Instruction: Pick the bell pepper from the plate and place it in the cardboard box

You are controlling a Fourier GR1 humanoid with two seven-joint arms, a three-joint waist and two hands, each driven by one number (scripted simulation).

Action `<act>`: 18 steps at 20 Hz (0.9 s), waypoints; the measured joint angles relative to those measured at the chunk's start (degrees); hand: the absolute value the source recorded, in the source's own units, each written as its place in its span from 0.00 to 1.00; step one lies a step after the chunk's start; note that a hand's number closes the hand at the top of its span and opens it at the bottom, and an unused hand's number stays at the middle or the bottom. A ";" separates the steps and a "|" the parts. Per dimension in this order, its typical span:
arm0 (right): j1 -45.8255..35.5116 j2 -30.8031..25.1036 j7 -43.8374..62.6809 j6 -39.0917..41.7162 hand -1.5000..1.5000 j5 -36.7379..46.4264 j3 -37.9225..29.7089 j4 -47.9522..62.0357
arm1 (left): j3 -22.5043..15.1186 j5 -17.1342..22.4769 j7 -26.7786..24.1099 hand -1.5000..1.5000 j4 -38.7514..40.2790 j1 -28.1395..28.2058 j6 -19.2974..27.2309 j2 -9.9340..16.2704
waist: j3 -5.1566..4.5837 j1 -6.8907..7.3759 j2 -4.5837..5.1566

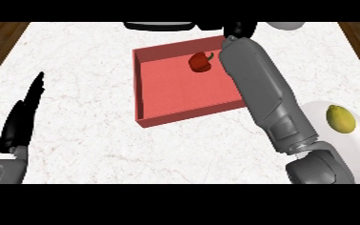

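Head view, the only one given. Red bell pepper [202,62] lying inside the reddish cardboard box [175,93], near its far right corner, just beside the right forearm and seemingly not held by anything. By the look of it, placed; only the retreat left.

Right hand [239,28] out past the box's far rim, mostly cut off at the top of the view; impossible to tell whether open or closed. Left hand [25,119] open, fingers straight and pointing up, resting at the left edge above the white marbled table [91,76]. White plate [315,112] at the right edge, carrying a yellow-green fruit [340,119] and no pepper.

Risks, judged from this layout:
- Forearm stretched along and over the box's right wall. If pulled back low, likely to catch the rim and drag or turn the box.
- Pepper close to that forearm, so easily clipped and rolled by a sideways sweep.
- Elbow near the plate. With a careless withdrawal, plate or fruit apt to be nudged.

No brand, label or readable writing anywhere.
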 measured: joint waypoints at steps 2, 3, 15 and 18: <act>1.60 0.13 -1.83 -1.19 0.00 -1.36 -0.69 -2.72 | 0.23 -0.32 -0.07 0.50 0.06 0.46 0.18 -0.22 | -0.01 -0.51 -0.20; 2.93 -0.16 -2.90 -0.71 0.00 -2.39 -0.95 -4.97 | 0.51 -0.40 0.04 0.50 0.19 0.48 0.34 -0.25 | -0.01 -0.93 -0.34; 27.45 -6.05 3.37 8.85 0.00 -5.82 1.87 -40.00 | 2.63 -0.64 0.30 0.50 -1.21 3.60 -0.12 -0.13 | -0.05 -3.76 -1.36; 36.16 -8.74 5.31 13.01 0.00 -7.14 2.39 -51.08 | 3.15 -0.61 0.13 0.50 -0.85 3.58 -0.17 -0.20 | -0.06 -4.09 -1.35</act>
